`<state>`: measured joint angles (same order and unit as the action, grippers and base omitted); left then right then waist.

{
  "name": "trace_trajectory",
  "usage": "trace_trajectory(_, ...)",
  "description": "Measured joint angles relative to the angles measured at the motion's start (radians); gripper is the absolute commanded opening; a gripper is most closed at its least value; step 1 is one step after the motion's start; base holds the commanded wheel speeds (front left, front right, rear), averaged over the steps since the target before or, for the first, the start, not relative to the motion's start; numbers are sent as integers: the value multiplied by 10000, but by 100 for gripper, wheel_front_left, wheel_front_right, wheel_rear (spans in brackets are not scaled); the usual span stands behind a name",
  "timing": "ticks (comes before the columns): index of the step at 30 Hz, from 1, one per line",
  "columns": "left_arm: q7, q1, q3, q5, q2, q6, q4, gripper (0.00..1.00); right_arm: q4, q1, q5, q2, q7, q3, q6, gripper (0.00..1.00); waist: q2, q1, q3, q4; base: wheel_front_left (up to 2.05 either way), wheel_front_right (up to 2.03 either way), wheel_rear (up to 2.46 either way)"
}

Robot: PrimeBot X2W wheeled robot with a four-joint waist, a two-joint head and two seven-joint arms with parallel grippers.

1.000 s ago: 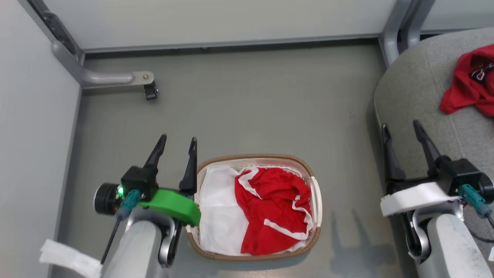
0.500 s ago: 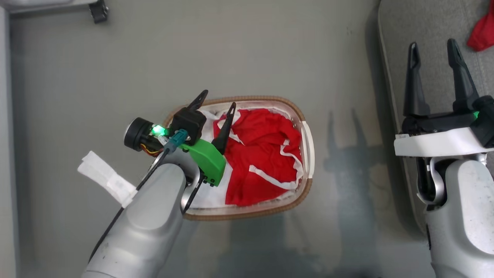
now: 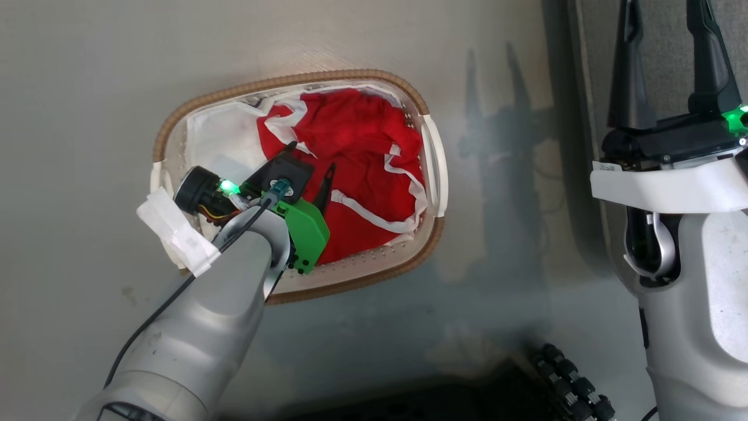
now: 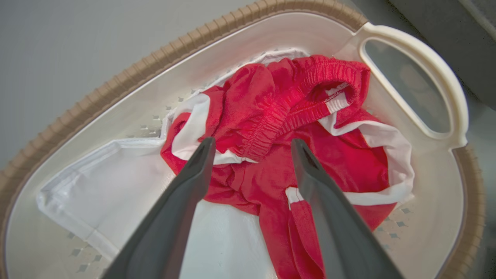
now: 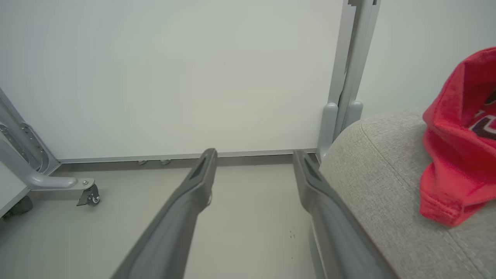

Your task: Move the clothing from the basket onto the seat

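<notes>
Two tools and two red garments were on record.

Risk, item one: the white sheet lay under and against the red shorts in the basket. A deep or off-centre pinch would likely have caught both cloths.

Risk, item two: the basket looked light. A trailing leg of the shorts snagging on its wall or handle could have dragged or tipped it on the floor.

Left tool: spread wide and holding nothing. Its tips stood either side of the bunched elastic waistband, close over it; contact could not be told.

Right tool: spread wide and empty. It was over the floor, just beside the edge of the seat, touching nothing.

Location of goods: the shorts were in the basket, and the red jersey was already on the seat.
</notes>
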<state>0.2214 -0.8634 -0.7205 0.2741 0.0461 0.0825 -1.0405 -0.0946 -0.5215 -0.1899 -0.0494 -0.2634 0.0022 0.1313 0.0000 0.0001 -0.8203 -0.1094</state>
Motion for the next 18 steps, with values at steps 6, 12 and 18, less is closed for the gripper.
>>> trace_trajectory(6, -8, -737, -173, -13, 0, -226, -911, 100, -332, -225, -134, 0, 0, 328, 2, 100, 0, 0, -710, -537, 0, 0, 0)
trace_trajectory(12, 12, -1288, -38, 10, 86, -648, -1647, 100, -587, -418, -232, 0, 0, 523, 2, 100, 1, 0, -1214, -1032, 0, 0, 0)
trace_trajectory(18, 102, -1513, 77, 207, 184, -828, -1964, 48, -748, -434, -297, 2, 0, 570, 0, 100, 1, 0, -1517, -1397, 0, 0, 0)
